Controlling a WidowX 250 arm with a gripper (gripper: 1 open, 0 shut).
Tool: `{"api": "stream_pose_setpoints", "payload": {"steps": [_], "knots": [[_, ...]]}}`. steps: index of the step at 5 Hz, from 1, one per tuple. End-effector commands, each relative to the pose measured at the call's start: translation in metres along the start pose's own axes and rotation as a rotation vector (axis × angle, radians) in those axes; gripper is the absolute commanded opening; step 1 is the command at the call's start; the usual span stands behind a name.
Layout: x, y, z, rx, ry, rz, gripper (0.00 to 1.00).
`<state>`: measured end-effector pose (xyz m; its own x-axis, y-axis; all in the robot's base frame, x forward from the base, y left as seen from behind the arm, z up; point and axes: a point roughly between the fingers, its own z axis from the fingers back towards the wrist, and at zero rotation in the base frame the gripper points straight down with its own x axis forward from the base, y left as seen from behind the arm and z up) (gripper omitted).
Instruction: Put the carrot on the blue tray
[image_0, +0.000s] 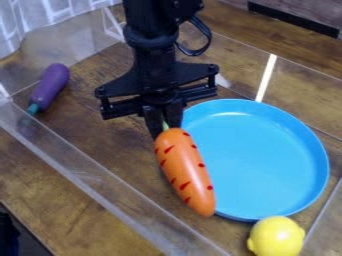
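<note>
Your black metal-and-plastic claw (163, 122) is pinched together on the green top of the orange toy carrot with short dark stripes (185, 170); its fingertips are hard to make out, and the leaves are mostly hidden between them. You have the carrot hanging tilted, its tip toward you, overlapping the left part of the round bright blue plastic tray (261, 155) in view. You can't tell whether they touch. The claw's arm runs out of frame at the top.
</note>
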<state>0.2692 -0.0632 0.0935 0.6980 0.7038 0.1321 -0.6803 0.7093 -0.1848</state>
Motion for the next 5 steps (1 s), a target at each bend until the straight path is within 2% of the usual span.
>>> {"api": "stream_pose_setpoints", "payload": {"steps": [1, 3, 5], "knots": [[0.0, -0.007, 0.007, -0.038, -0.04, -0.002, 0.0], [-0.002, -0.011, -0.001, -0.042, -0.082, 0.0, 0.0], [0.004, -0.019, -0.001, -0.043, -0.102, 0.036, 0.0]]}}
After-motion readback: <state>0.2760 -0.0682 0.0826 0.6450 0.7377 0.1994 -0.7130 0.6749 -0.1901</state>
